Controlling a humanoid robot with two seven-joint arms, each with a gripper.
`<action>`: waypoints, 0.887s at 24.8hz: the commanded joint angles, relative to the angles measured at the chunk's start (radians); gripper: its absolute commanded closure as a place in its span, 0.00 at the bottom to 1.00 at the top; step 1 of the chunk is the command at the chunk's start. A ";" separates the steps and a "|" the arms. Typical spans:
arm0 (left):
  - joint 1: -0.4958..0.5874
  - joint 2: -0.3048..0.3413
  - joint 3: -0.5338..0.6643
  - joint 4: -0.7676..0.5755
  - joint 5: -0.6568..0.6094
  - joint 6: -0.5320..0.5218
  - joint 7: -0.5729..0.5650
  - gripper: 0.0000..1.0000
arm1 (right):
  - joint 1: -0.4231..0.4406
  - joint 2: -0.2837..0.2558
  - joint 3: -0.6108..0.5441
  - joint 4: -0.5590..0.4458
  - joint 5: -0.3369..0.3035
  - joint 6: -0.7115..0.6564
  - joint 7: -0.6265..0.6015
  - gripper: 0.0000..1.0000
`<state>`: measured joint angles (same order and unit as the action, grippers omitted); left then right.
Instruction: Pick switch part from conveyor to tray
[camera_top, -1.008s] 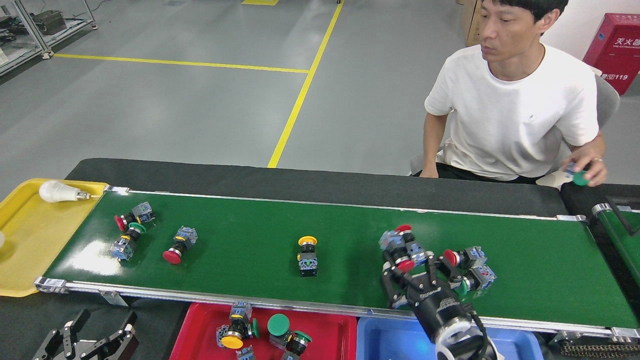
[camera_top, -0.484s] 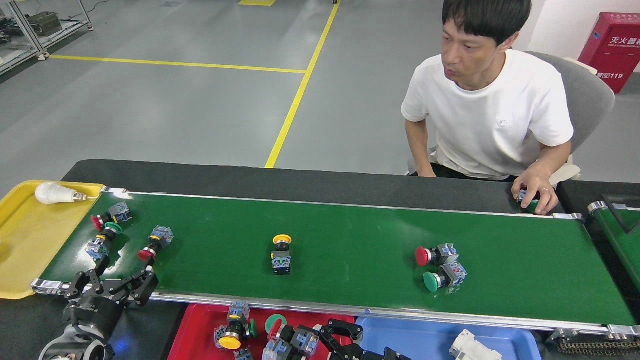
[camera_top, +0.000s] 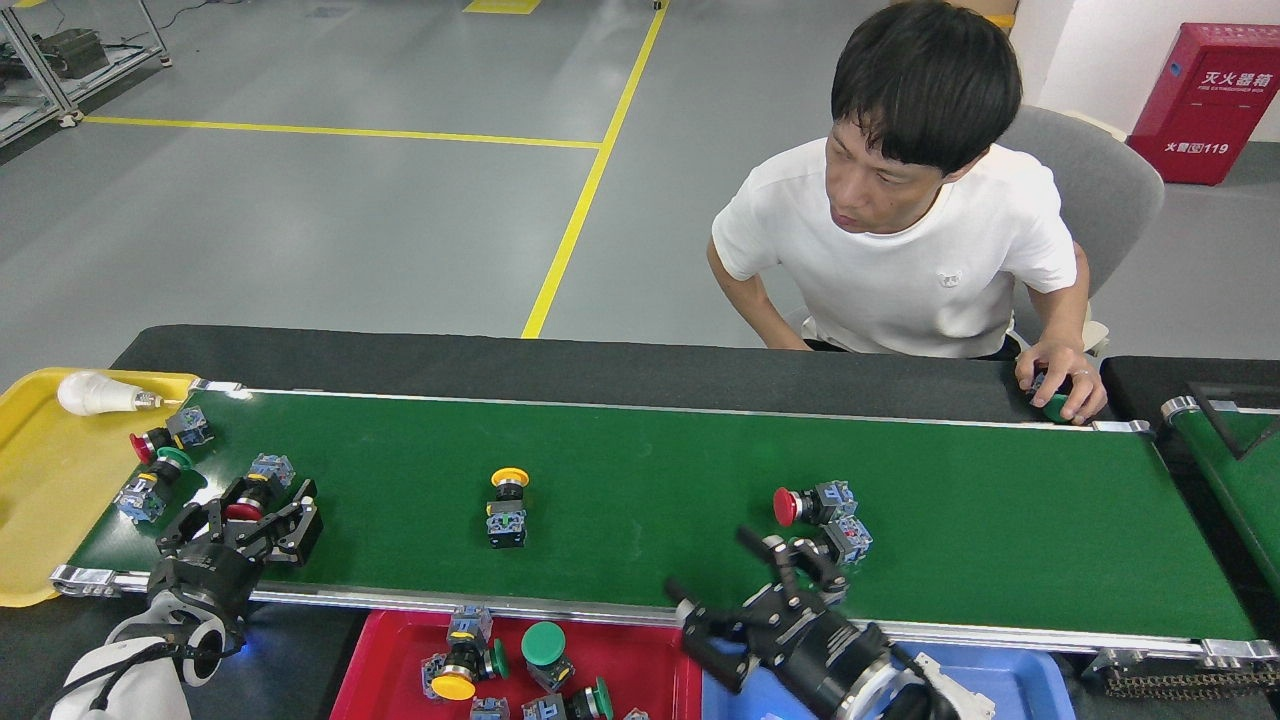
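The conveyor (camera_top: 650, 470) carries several switch parts. My left gripper (camera_top: 245, 520) stands open over the belt's near left edge, its fingers either side of a red-capped switch part (camera_top: 255, 490). Further left lie a red-capped part (camera_top: 160, 438) and a green-capped part (camera_top: 150, 488). A yellow-capped part (camera_top: 508, 505) stands mid-belt. My right gripper (camera_top: 725, 575) is open and empty at the belt's near rail, just left of a pair: a red-capped part (camera_top: 815, 502) and one partly hidden behind a finger (camera_top: 848, 538). The red tray (camera_top: 640, 665) below the rail holds several switch parts.
A yellow tray (camera_top: 40, 500) with a light bulb (camera_top: 95, 393) sits at the belt's left end. A blue tray (camera_top: 1040, 685) lies right of the red one. A seated person's hand (camera_top: 1065, 380) rests on a green-capped part at the far right rail. A narrower green belt (camera_top: 1235, 470) angles off right.
The parts have drifted left along the belt. My left gripper moved up onto the belt around the red-capped part. My right gripper left the red tray, empty, and moved toward the right pair.
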<state>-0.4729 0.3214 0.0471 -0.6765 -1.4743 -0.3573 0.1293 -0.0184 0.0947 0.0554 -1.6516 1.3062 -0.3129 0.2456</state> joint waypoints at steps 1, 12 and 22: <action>-0.029 0.021 -0.007 0.031 0.000 -0.005 0.023 0.90 | -0.006 -0.021 -0.048 -0.016 -0.004 0.135 -0.051 0.02; 0.390 0.038 0.083 -0.561 0.103 -0.100 0.076 0.93 | 0.302 -0.064 -0.166 -0.120 -0.031 0.064 -0.218 0.02; 0.810 0.036 -0.085 -1.038 -0.093 -0.124 0.181 0.83 | 0.155 -0.050 -0.034 -0.080 -0.024 0.080 -0.129 0.02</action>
<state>0.3374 0.3445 -0.0254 -1.6979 -1.5414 -0.4802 0.2626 0.1545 0.0393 0.0017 -1.7298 1.2816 -0.2383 0.0830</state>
